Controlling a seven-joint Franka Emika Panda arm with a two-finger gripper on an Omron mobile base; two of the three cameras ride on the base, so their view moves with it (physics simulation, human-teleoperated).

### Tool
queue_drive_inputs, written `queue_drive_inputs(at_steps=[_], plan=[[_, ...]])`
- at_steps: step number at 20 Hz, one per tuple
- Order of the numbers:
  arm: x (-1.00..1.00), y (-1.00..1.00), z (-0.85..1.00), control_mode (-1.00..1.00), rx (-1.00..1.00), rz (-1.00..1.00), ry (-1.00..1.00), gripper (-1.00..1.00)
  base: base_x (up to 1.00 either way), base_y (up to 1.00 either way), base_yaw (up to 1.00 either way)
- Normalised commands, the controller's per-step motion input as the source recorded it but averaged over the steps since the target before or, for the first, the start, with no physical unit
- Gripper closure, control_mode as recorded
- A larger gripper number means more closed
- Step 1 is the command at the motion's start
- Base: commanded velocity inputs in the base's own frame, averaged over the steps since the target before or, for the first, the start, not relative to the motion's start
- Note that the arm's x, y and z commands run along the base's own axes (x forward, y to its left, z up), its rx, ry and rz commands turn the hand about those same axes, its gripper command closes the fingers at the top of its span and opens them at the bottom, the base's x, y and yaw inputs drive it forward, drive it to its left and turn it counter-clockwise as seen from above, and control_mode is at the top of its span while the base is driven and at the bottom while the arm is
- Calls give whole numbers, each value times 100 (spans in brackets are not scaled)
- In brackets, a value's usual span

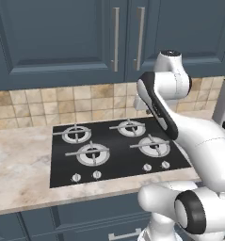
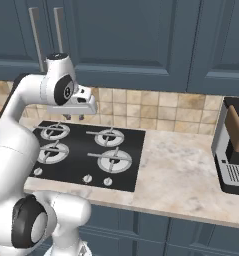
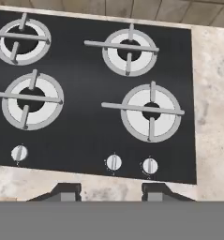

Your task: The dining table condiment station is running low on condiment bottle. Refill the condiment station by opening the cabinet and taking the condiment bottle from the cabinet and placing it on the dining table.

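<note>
The arm is folded above a black gas hob set into a marbled stone counter, with the hand pointing down over the cooking surface. In the right base view the gripper hangs just in front of the tiled backsplash, above the rear burners. In the hand view the gripper looks straight down on four burners and a row of knobs near the hob's front edge; its two dark fingertips stand well apart with bare counter between them, so the jaws are spread and hold nothing. The cabinet hangs on the wall above the backsplash, its paired dark blue doors closed and its two long silver handles side by side near the middle seam. The right base view has the same closed doors running along the top of the wall. A coffee machine sits on the counter to the right of the hob. The condiment bottle cannot be seen; whether it sits behind the closed doors cannot be told.
</note>
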Motion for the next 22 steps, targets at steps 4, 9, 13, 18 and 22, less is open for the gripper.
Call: queue_drive_inputs(at_steps=[4, 9, 13, 18, 22], plan=[[-39, 0, 0, -100, 0, 0, -15, -100, 0, 0, 0], [-67, 6, 15, -100, 0, -7, -47, -100, 0, 0, 0], [-11, 1, 84, -100, 8, -1, -49, -100, 0, 0, 0], [-10, 0, 91, -100, 9, -2, -58, -100, 0, 0, 0], [-14, 0, 77, -100, 7, -2, -51, -100, 0, 0, 0]])
